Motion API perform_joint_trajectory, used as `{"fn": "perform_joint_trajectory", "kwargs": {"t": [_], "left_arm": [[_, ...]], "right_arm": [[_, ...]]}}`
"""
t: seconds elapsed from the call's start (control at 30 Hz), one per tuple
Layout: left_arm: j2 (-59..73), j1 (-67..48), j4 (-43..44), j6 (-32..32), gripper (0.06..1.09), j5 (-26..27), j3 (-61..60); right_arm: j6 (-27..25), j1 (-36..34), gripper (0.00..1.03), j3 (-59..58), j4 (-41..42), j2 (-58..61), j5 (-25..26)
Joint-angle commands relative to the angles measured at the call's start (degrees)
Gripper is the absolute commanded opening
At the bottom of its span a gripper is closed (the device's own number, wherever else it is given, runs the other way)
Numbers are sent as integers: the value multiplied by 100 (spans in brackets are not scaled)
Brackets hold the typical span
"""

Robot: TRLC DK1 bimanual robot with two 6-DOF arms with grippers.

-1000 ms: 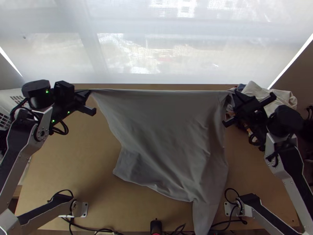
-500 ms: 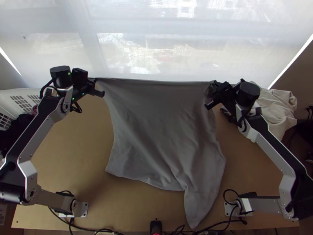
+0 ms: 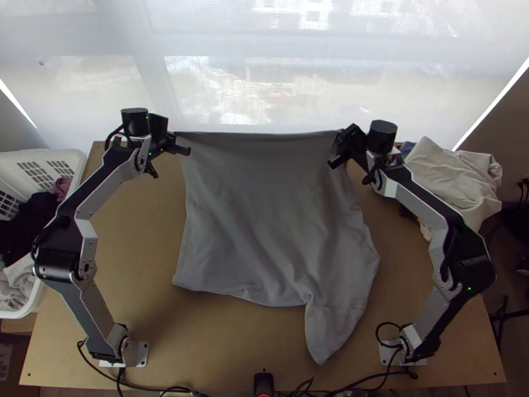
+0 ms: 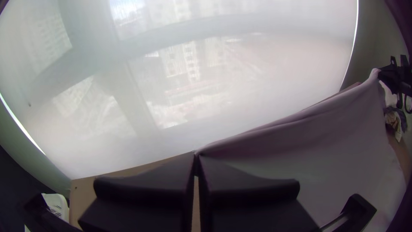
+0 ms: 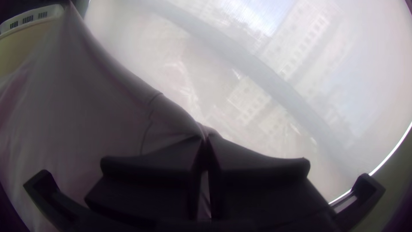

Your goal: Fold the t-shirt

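Observation:
In the top view the grey t-shirt (image 3: 264, 212) hangs stretched between both grippers, its far edge nearly straight and its lower part draping toward the near side of the table, with one narrow flap at the lower right. The left gripper (image 3: 176, 137) is shut on its far left corner, and the right gripper (image 3: 340, 137) on its far right corner. In the left wrist view the left gripper (image 4: 196, 157) pinches the cloth (image 4: 334, 141) at its fingertips. In the right wrist view the right gripper (image 5: 207, 139) pinches the cloth (image 5: 86, 111) near a seam.
A white basket (image 3: 78, 165) with clothes stands at the left edge. Pale cloth (image 3: 456, 178) lies bunched at the far right. A window blind (image 3: 264, 73) rises behind the table (image 3: 139, 245), and cables run along the near edge.
Both grippers have moved inward toward each other and slightly up the picture, still holding the t-shirt. The lower flap has shifted left and up the picture.

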Motion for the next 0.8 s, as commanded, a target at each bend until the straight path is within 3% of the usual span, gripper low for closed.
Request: {"fn": "perform_joint_trajectory", "kwargs": {"t": [0.0, 0.77], "left_arm": [[679, -15, 171, 1, 9, -159, 178], [1628, 618, 48, 80, 9, -361, 1311]], "right_arm": [[10, 61, 3, 516, -3, 867, 123], [89, 122, 3, 2757, -653, 2519, 334]]}}
